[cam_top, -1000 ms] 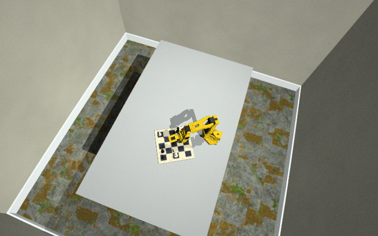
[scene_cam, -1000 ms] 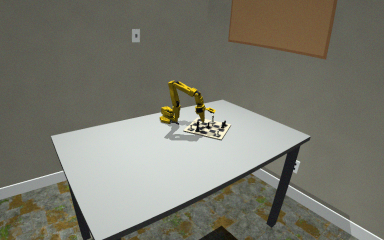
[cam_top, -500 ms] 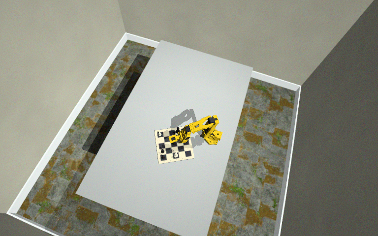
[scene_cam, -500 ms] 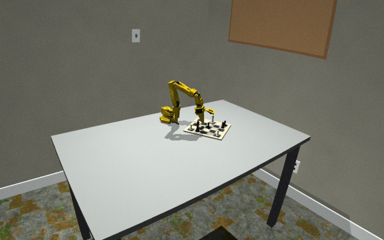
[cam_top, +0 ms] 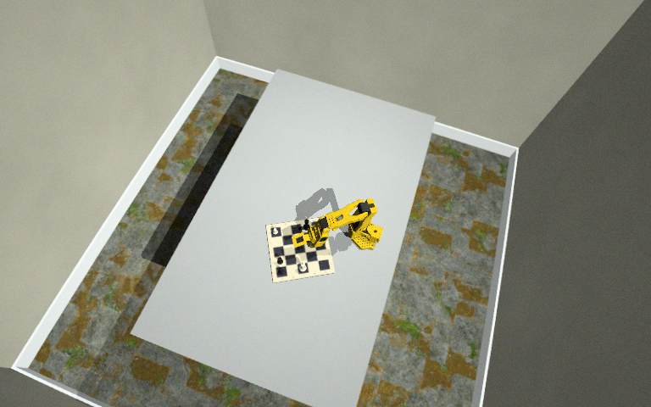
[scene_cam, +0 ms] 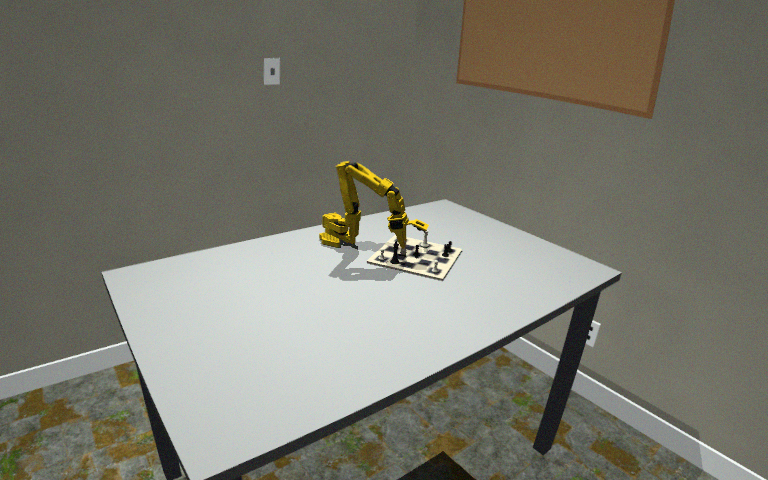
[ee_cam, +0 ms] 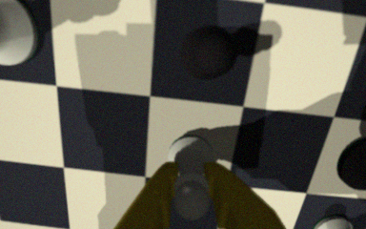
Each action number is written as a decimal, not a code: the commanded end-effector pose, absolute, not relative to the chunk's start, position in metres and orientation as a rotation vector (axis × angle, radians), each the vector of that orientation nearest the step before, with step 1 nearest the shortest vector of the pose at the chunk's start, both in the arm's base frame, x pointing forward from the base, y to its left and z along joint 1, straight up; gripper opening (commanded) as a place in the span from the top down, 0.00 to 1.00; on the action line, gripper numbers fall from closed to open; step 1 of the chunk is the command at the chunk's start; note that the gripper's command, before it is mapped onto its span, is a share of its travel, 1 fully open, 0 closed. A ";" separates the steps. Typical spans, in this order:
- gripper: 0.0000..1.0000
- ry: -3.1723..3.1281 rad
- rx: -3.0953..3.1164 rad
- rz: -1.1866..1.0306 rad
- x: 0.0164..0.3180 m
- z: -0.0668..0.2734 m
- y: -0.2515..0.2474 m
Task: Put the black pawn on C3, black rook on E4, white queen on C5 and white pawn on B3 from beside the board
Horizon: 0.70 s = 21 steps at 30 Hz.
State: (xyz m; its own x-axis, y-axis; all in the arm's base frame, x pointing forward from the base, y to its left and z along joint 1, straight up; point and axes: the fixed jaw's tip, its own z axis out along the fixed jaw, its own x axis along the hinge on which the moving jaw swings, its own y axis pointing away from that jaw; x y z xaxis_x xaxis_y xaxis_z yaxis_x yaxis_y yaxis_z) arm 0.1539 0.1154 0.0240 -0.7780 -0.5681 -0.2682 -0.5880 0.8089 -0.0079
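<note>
White pawn point(ee_cam: 192, 199) is caught by its head between the fingers of the nearly closed claw point(cam_top: 314, 238) point(scene_cam: 402, 249) point(ee_cam: 191, 171). Its base is over a light square of the chessboard point(cam_top: 270, 247) point(scene_cam: 419, 273) point(ee_cam: 29, 119), which lies on the surface point(cam_top: 230, 297) point(scene_cam: 317, 328). Whether the base touches the board, one cannot tell.

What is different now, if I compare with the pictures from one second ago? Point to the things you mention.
The gripper point(cam_top: 315, 236) point(scene_cam: 402, 251) point(ee_cam: 192, 171) seems slightly lower, towards the board point(cam_top: 270, 249) point(scene_cam: 412, 273) point(ee_cam: 107, 57). Now it is shut on a white pawn point(ee_cam: 192, 197); when it closed is unclear. The other visible pieces look unmoved.
</note>
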 end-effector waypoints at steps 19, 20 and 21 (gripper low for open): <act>1.00 2.729 -0.881 0.119 0.157 0.034 0.119; 1.00 2.729 -0.881 0.119 0.157 0.034 0.119; 1.00 2.729 -0.881 0.119 0.157 0.034 0.119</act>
State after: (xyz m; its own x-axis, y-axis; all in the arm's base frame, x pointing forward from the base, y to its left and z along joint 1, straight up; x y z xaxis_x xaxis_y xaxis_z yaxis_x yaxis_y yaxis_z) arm 0.1566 0.1173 0.0303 -0.7770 -0.5674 -0.2726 -0.5879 0.8089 -0.0080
